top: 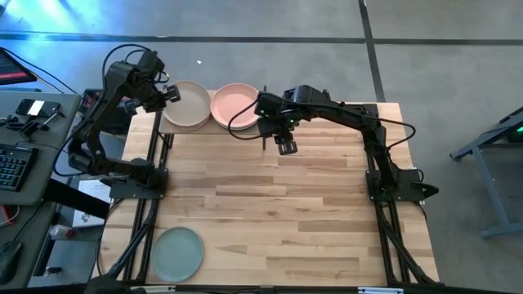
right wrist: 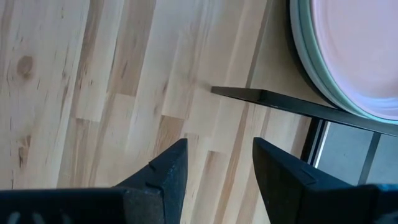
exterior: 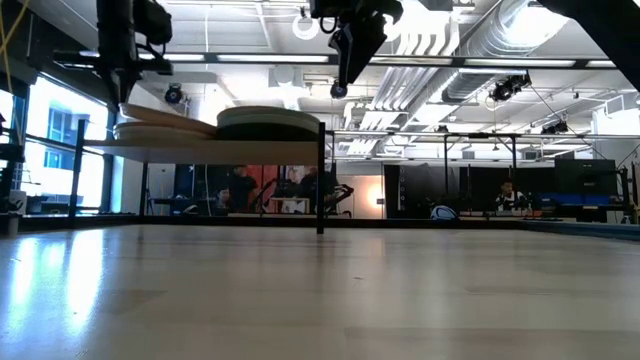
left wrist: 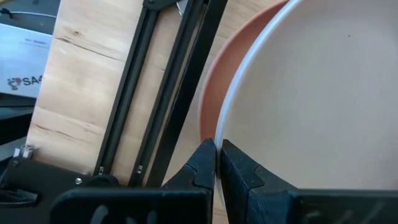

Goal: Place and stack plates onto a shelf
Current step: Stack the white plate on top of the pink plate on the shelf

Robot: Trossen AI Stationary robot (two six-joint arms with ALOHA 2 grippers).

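The shelf (exterior: pixel 230 150) stands at the table's far edge with two piles of plates on it. On the left pile a beige plate (top: pixel 189 108) lies over a terracotta plate (left wrist: pixel 217 81), and my left gripper (top: pixel 169 92) is shut on the beige plate's rim. On the right pile a pink plate (top: pixel 235 104) lies over a pale green and a black one (right wrist: pixel 297 56). My right gripper (top: pixel 285 147) hangs open over bare tabletop, just right of the shelf. A sage green plate (top: pixel 176 253) lies flat at the table's near left corner. My left gripper pinches the beige plate's rim (left wrist: pixel 219 134) at the plate's left side between its two fingers. The fingers come from above, pointing down. In the low view the plate (exterior: pixel 165 122) is tilted, its held side raised and its other side resting on the pile below.
The shelf's thin black uprights (exterior: pixel 320 180) stand beside the right pile, close to my right gripper. A desk with a keyboard (top: pixel 12 167) and small items borders the table's left side. The middle and near right of the striped tabletop (top: pixel 310 220) are bare wood.
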